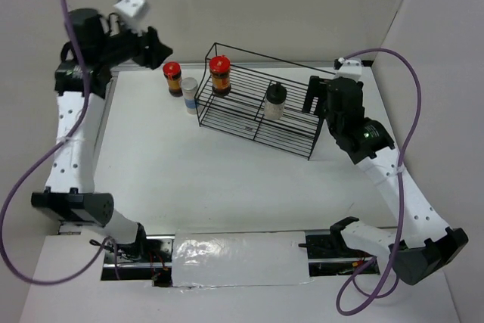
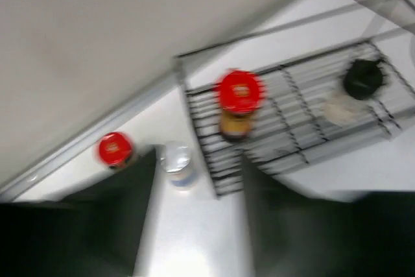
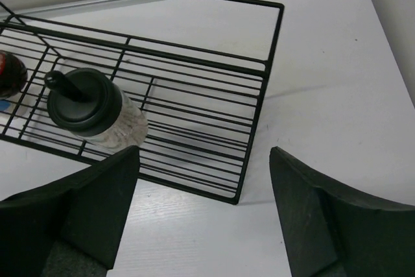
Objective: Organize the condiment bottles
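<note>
A black wire rack (image 1: 291, 138) stands at the back of the table. In it stand a red-capped jar with dark contents (image 1: 220, 74) at its left end and a clear jar with a black cap (image 1: 274, 101) near its middle. A second red-capped jar (image 1: 172, 78) and a whitish white-capped jar (image 1: 189, 94) stand on the table left of the rack. My left gripper (image 1: 157, 48) is open and empty, raised above and left of them; its view is blurred and shows the white-capped jar (image 2: 177, 163) between its fingers. My right gripper (image 1: 315, 96) is open and empty at the rack's right end (image 3: 259, 95).
White walls enclose the table at the back and on both sides. A strip of crinkled clear film (image 1: 238, 259) lies at the near edge between the arm bases. Purple cables (image 1: 412, 111) loop from both arms.
</note>
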You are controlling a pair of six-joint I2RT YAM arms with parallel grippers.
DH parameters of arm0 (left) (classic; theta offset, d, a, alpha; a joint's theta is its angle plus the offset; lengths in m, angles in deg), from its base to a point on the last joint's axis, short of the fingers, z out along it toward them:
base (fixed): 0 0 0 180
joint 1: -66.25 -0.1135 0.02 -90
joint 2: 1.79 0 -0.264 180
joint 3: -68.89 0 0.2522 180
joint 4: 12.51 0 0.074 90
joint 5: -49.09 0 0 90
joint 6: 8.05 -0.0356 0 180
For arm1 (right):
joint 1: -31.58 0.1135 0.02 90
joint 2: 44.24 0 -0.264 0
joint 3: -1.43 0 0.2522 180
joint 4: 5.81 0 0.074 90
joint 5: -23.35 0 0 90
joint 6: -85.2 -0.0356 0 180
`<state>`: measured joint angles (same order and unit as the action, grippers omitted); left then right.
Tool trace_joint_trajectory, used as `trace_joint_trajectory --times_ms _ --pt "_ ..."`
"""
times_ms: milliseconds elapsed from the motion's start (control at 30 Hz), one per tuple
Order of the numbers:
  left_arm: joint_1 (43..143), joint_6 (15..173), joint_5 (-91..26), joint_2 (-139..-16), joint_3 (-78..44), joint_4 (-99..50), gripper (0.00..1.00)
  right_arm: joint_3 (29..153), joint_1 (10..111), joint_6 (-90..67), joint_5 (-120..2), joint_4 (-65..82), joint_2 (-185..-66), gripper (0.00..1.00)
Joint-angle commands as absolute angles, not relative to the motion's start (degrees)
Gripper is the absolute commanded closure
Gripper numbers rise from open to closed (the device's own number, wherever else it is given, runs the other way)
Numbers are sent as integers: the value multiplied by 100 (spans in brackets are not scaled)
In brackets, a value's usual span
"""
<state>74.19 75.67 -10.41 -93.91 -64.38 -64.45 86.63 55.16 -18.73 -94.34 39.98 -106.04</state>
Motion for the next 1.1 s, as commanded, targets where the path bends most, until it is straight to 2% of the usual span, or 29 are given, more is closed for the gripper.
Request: trace_joint_trajectory --times_ms 0,67,100,133,267,433,833,1067 --pt "6321 7213 -24 -8805 -4403 -5343 22 8981 5593 -1526 -9119 3345 -10665 12" --pt "5432 6800 1108 -8583 -3334 -4381 5 8885 5593 -1247 -8917 3012 -10630 7" --pt "5046 6337 1521 -8495 -2398 -3872 1 8806 5610 -1140 -8689 2862 -10551 3" --pt "4895 5984 2160 -8520 -1632 -2858 1 8614 5610 -965 -8556 2539 -10516 3" --pt "4901 5043 3072 -9045 -756 -1179 1 8331 5610 -665 -8099 2017 -10392 0" --pt "5279 4680 2739 -10240 -1421 -1354 1 8357 5610 -542 -8238 1973 -10567 0" --pt "5710 3933 2070 -12096 -2652 -1564 1 8638 5593 -287 -8608 1867 -11077 0" --pt "5754 3915 2500 -12677 -3346 -1862 1 9016 5602 -199 -8617 1885 -11569 0"
